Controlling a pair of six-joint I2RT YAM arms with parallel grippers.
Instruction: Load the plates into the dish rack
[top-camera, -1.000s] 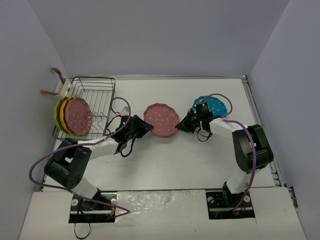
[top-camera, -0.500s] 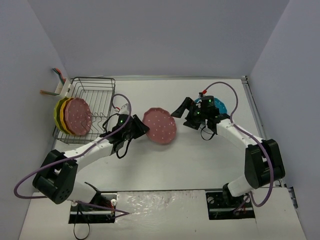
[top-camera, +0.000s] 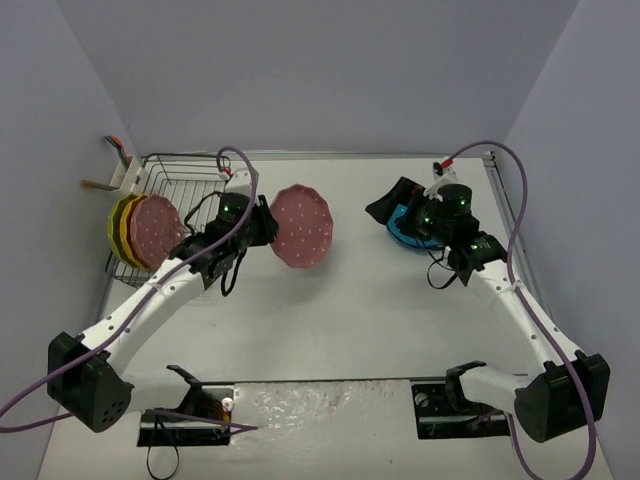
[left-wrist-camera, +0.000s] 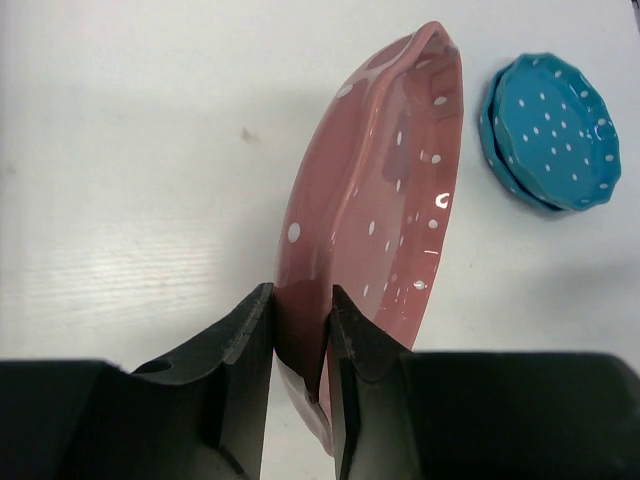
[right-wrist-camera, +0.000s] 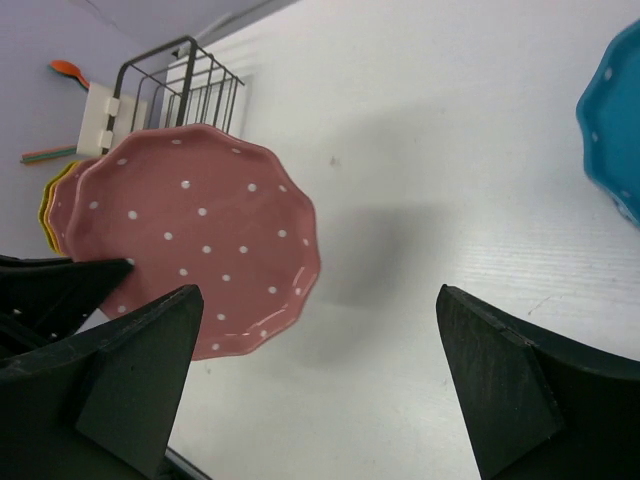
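My left gripper (top-camera: 262, 222) (left-wrist-camera: 300, 295) is shut on the rim of a pink polka-dot plate (top-camera: 303, 227) (left-wrist-camera: 385, 190) (right-wrist-camera: 200, 235), which it holds off the table, tilted on edge. The black wire dish rack (top-camera: 190, 185) (right-wrist-camera: 185, 70) stands at the far left. Three plates, lime-yellow, orange-yellow and pink (top-camera: 150, 232), stand upright in it. My right gripper (top-camera: 390, 207) (right-wrist-camera: 318, 295) is wide open with nothing between its fingers. It hovers over two stacked turquoise plates (top-camera: 402, 229) (left-wrist-camera: 555, 130) (right-wrist-camera: 615, 130) on the table.
A white utensil caddy (top-camera: 128, 175) (right-wrist-camera: 100, 115) with utensils hangs on the rack's far left corner. Grey walls close in the table on the left, back and right. Bare white tabletop (top-camera: 340, 310) lies between the two arms.
The right gripper opened, let go of the pink plate and drew back right over the turquoise plates. The left arm lifted the plate and carried it back-left, tilting it on edge.
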